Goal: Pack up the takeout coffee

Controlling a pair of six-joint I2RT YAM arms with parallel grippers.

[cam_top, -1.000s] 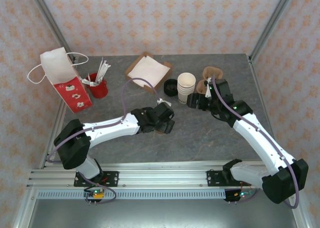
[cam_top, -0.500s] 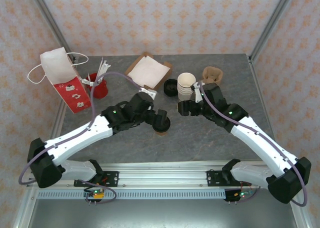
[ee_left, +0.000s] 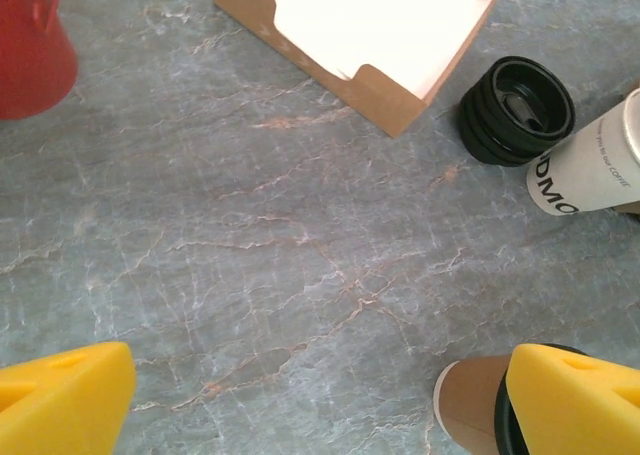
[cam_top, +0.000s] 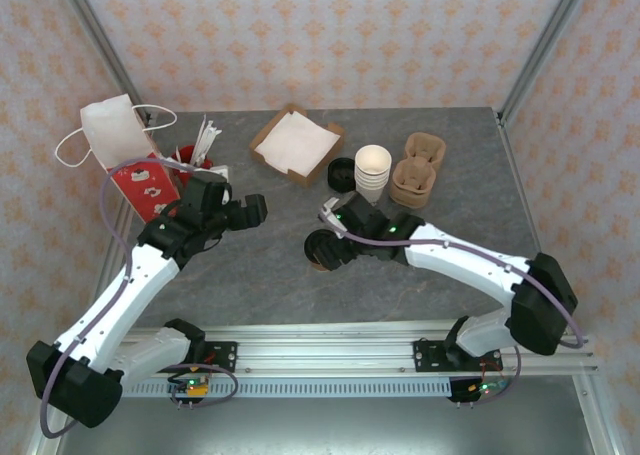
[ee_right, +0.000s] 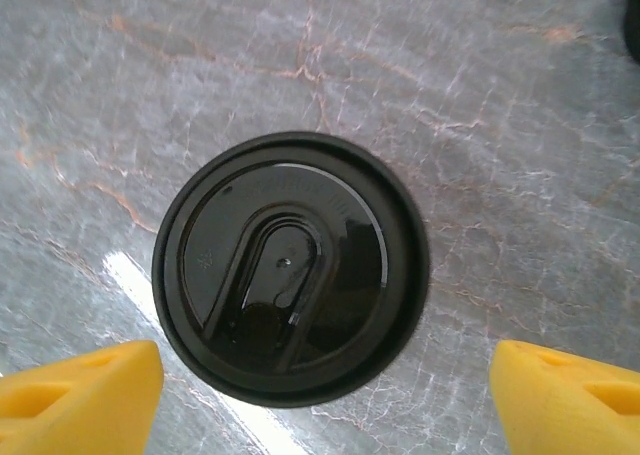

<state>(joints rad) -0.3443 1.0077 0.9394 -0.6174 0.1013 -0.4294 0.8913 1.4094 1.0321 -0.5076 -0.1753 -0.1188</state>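
A grey, marble-veined table [cam_top: 440, 215] sits inside a metal frame, with wallpaper of pale orange motifs on three sides. At far left stands a red-and-white paper bag [cam_top: 130, 170], with a red cup of sticks [cam_top: 197, 173] just beside it. The left gripper [cam_top: 250, 211] hangs over bare stone, its yellow-tipped jaws spread wide and holding nothing. Behind it lies a shallow cardboard box of white napkins [cam_top: 295, 143]. Near the table's centre the takeout coffee [ee_right: 290, 265] stands upright, a tan paper cup under a glossy round black lid with a raised arch moulding. The right gripper [ee_right: 322, 405] hovers directly above it, jaws apart on either side of the lid without touching. To the right sit stacked black lids [cam_top: 342, 173], ribbed white cups [cam_top: 373, 170] and brown pulp carriers [cam_top: 415, 170].
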